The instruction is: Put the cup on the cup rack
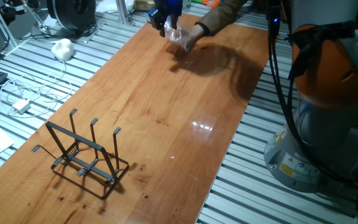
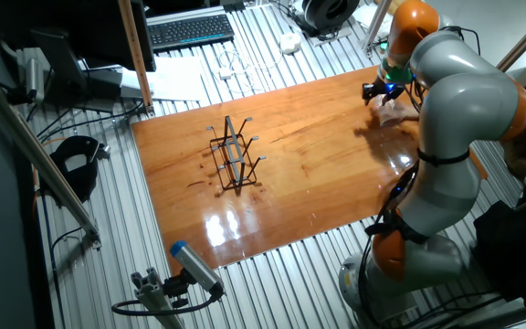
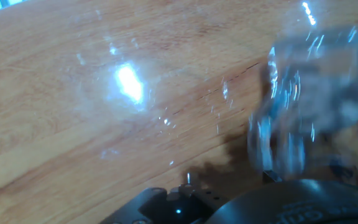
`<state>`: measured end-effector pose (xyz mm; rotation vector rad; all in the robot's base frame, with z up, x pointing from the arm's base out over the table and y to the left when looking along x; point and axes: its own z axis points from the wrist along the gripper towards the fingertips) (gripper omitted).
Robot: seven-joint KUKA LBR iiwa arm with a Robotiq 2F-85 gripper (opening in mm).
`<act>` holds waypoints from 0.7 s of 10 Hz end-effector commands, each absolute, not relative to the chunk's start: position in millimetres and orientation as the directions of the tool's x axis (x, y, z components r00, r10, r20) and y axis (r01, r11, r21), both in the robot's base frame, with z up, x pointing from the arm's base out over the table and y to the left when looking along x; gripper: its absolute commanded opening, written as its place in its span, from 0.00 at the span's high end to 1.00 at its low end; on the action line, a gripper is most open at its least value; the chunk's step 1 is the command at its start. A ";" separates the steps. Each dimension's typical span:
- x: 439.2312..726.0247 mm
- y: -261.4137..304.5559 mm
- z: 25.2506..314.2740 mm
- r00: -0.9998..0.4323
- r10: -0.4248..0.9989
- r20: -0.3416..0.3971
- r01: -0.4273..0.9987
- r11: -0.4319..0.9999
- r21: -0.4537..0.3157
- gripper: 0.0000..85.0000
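Early going: the gripper (image 1: pixel 166 23) hovers at the table's far end right by the glass cup (image 1: pixel 178 35), a person's hand (image 1: pixel 190 36) there too, jaw state unclear, while the wire cup rack (image 1: pixel 86 155) waits empty, well apart, near-left.

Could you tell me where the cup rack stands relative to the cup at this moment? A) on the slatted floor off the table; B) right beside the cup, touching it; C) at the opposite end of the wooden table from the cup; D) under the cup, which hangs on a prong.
C: the cup rack stands alone on the table at one end, while the cup is at the far end, by the gripper.
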<state>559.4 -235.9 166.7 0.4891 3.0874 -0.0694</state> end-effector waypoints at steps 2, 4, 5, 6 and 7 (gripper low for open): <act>561.3 -237.3 166.5 -0.951 0.310 -0.024 0.310 0.950 -0.039 0.20; 564.9 -237.2 160.4 -0.949 0.315 -0.031 0.316 0.948 -0.028 0.40; 565.8 -237.1 159.4 -0.948 0.315 -0.034 0.316 0.948 -0.024 0.40; 567.6 -237.5 161.2 -0.950 0.309 -0.033 0.310 0.950 -0.026 0.40; 569.5 -238.0 163.4 -0.952 0.304 -0.028 0.304 0.952 -0.025 0.40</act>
